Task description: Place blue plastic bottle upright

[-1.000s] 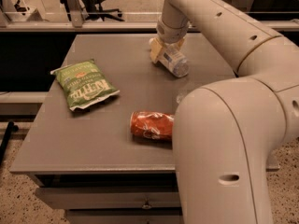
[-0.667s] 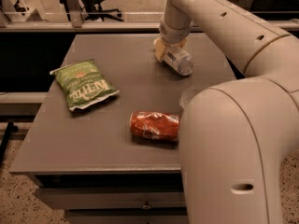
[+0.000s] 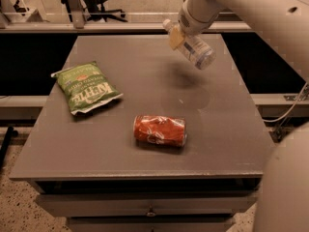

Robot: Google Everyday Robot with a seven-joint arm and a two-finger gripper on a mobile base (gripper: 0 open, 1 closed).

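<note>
The blue plastic bottle [image 3: 197, 51] hangs tilted in the air above the far right part of the grey table [image 3: 145, 158], white cap up-left, base down-right. My gripper [image 3: 177, 35] comes down from the white arm at the top and is shut on the bottle near its neck. A faint shadow of the bottle lies on the tabletop below it. The bottle touches nothing but the gripper.
A crushed red soda can [image 3: 160, 130] lies on its side near the table's front middle. A green chip bag [image 3: 86, 87] lies flat at the left. The arm's white body fills the right edge and lower right corner. A drawer front runs under the table edge.
The bottle, which was down near the tabletop in my gripper, has been lifted clear of the surface. The arm's body has swung to the right.
</note>
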